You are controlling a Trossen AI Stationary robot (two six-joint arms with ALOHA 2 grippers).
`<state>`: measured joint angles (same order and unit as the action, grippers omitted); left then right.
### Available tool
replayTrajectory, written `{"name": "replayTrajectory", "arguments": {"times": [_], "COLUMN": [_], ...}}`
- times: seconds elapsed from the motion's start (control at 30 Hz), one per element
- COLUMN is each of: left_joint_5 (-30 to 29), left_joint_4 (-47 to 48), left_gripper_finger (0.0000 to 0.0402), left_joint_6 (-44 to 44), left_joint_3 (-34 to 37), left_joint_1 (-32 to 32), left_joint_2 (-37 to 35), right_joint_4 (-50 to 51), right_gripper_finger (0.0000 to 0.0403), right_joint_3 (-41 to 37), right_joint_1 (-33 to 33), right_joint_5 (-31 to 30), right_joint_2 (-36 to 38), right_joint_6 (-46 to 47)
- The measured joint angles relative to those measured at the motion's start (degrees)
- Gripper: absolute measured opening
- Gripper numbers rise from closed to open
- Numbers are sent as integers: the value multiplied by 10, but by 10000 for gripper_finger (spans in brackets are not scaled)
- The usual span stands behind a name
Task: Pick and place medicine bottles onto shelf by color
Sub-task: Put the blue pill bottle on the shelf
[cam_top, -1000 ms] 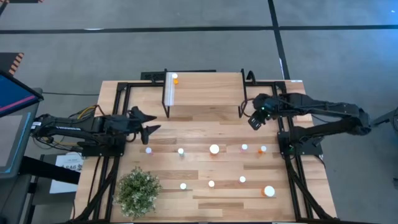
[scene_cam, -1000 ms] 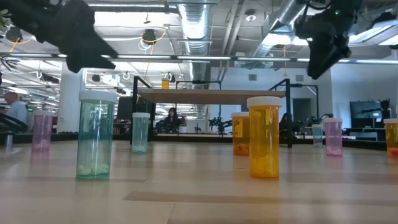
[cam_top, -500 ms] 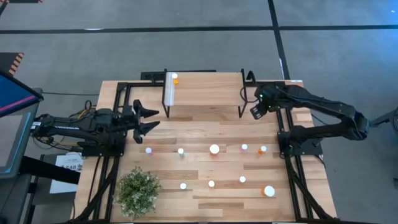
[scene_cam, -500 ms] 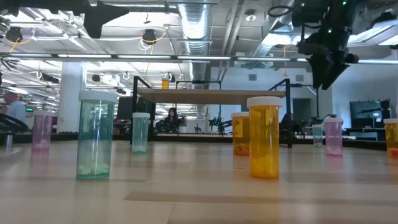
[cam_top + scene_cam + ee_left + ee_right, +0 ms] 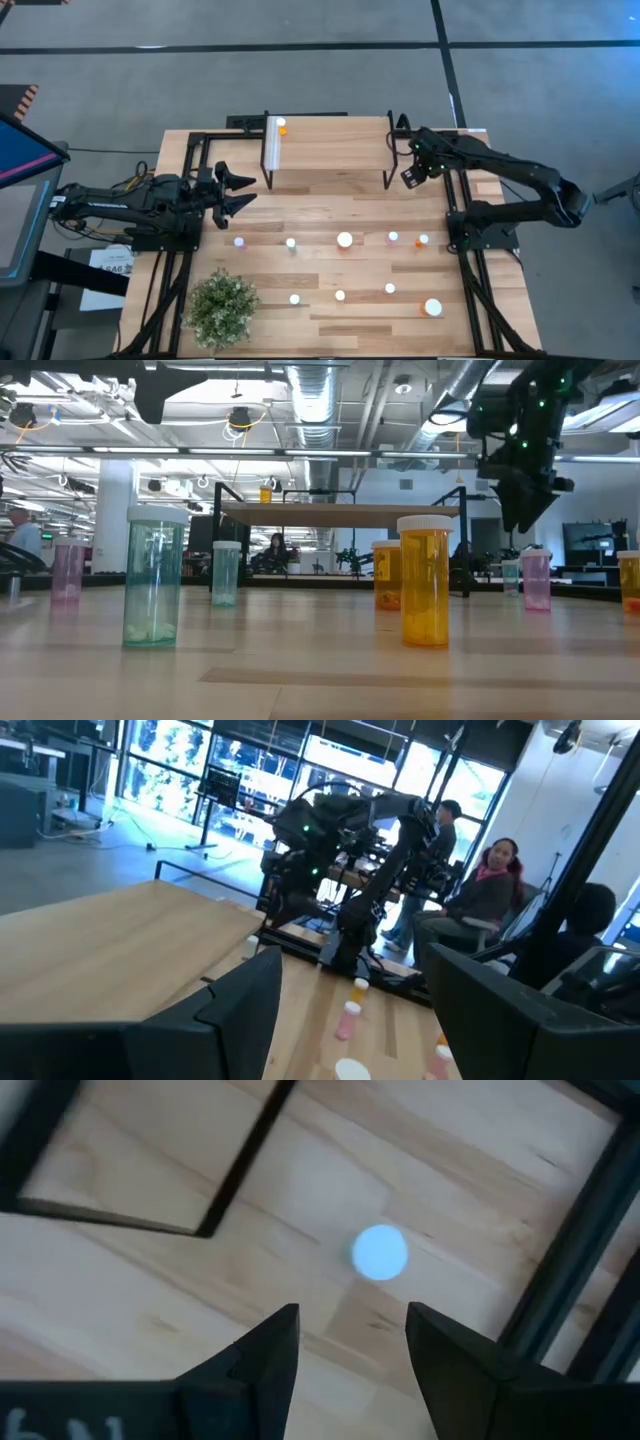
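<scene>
Several white-capped medicine bottles [image 5: 345, 239] stand upright on the tabletop in two loose rows; in the low view a large green one [image 5: 154, 575] and a large orange one [image 5: 425, 580] are nearest. One orange bottle [image 5: 281, 127] stands on the shelf [image 5: 330, 145] by its white strip. My right gripper [image 5: 410, 178] hangs open and empty by the shelf's right legs, pointing down over a white cap [image 5: 380, 1252] on the table. My left gripper [image 5: 235, 190] is open and empty at the table's left edge, level, facing the shelf.
A bushy potted plant [image 5: 222, 307] stands at the near left. Black frame rails [image 5: 460, 250] run along both sides of the table. The shelf's thin black legs [image 5: 388, 175] stand close to my right gripper. People [image 5: 485, 885] sit in the room beyond the right side.
My right gripper has gone a little toward the far edge, beside the shelf's right legs, and has come down. My left gripper has risen, almost leaving the top of the low view, then kept still. No bottle has moved.
</scene>
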<state>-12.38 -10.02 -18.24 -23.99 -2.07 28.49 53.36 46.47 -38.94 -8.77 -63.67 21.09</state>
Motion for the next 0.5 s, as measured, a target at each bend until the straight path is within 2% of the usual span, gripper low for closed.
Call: {"name": "replayTrajectory", "arguments": {"times": [0.17,0.5], "left_joint_5": [-16,-18], "left_joint_4": [-6,3], "left_gripper_finger": [233,233], "left_joint_6": [-13,-50], "left_joint_3": [0,0], "left_joint_1": [0,0], "left_joint_2": [0,0], "right_joint_4": [-35,-58], "right_gripper_finger": [210,210], "right_joint_3": [-29,-31], "right_joint_1": [-24,-42], "right_joint_5": [28,46], "right_joint_2": [0,0], "right_joint_6": [-17,-36]}}
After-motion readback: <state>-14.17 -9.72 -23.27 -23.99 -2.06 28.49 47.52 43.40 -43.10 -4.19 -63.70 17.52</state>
